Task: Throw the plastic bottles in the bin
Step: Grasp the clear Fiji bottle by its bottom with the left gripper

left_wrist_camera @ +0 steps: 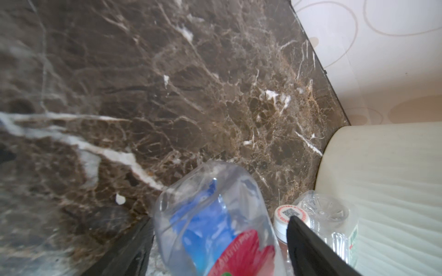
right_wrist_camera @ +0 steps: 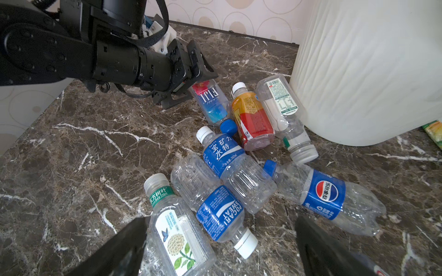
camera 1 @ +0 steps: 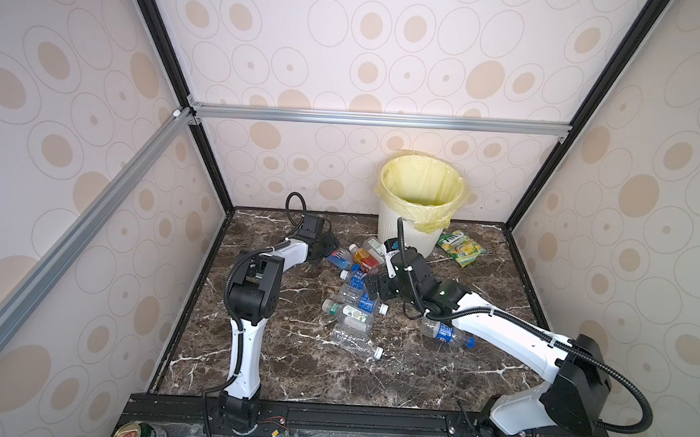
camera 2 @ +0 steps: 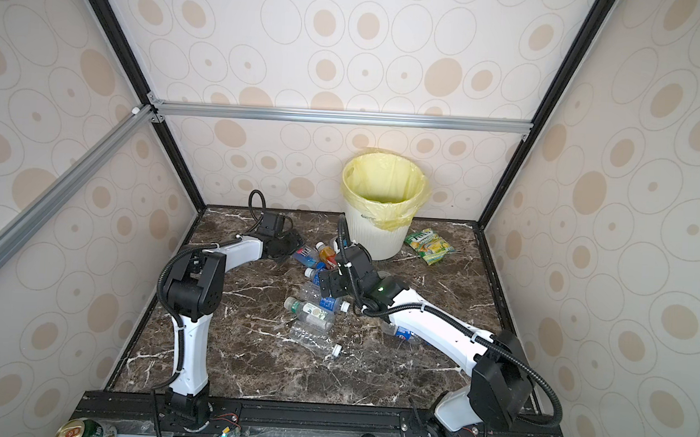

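Observation:
Several plastic bottles lie in a pile mid-table in both top views, in front of the bin (camera 1: 393, 230) (camera 2: 363, 239), white and ribbed with a yellow bag. My left gripper (camera 1: 329, 249) (left_wrist_camera: 220, 222) is open, its jaws straddling the base end of a clear Fiji bottle (left_wrist_camera: 210, 210) (right_wrist_camera: 210, 100) (camera 1: 339, 257) that lies on the marble. An orange-red bottle (right_wrist_camera: 253, 117) and a clear bottle (right_wrist_camera: 282, 105) lie beside it against the bin (right_wrist_camera: 370, 71). My right gripper (camera 1: 373, 289) (right_wrist_camera: 222, 251) hangs open over a Pocari Sweat bottle (right_wrist_camera: 220, 212) and a green-capped bottle (right_wrist_camera: 177, 229), holding nothing.
A green-yellow snack packet (camera 1: 461, 247) lies right of the bin. A Pepsi bottle (camera 1: 445, 333) sits partly under my right arm. An unlabelled clear bottle (camera 1: 353, 340) lies nearest the front. A metal can (camera 1: 135, 435) stands on the front rail. Walls enclose three sides.

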Robot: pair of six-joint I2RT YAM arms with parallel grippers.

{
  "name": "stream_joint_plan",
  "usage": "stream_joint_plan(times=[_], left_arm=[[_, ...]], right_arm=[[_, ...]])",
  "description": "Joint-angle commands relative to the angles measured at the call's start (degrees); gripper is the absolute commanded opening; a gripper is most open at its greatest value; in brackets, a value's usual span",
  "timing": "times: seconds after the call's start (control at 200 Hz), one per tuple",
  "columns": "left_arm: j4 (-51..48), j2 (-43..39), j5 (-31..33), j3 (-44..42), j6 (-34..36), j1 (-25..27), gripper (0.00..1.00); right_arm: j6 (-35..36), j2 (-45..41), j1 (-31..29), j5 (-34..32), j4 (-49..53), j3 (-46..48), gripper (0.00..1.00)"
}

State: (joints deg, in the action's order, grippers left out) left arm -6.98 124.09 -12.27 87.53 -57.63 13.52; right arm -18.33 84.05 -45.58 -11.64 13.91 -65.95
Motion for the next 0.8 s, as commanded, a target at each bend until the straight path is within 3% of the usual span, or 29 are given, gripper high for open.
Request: stream_joint_plan(times=[0.0,0.2,0.795], left_arm=[[0.1,1.2,0.8,0.1,1.6,-0.6,0.81],[-0.3,0.9,1.0,-0.8,4.1,-1.4,0.69],[1.1,-3.9,0.1,-9.5,8.6,-10.0,0.60]], right_arm=[[0.2,0.8,-0.4,-0.4,-2.2,1.2,1.00],[0.2,2.0,-0.4,-0.7,-2.8,1.3,1.00],[-1.9,2.3,-0.4,0.8,-2.8,2.1,0.98]])
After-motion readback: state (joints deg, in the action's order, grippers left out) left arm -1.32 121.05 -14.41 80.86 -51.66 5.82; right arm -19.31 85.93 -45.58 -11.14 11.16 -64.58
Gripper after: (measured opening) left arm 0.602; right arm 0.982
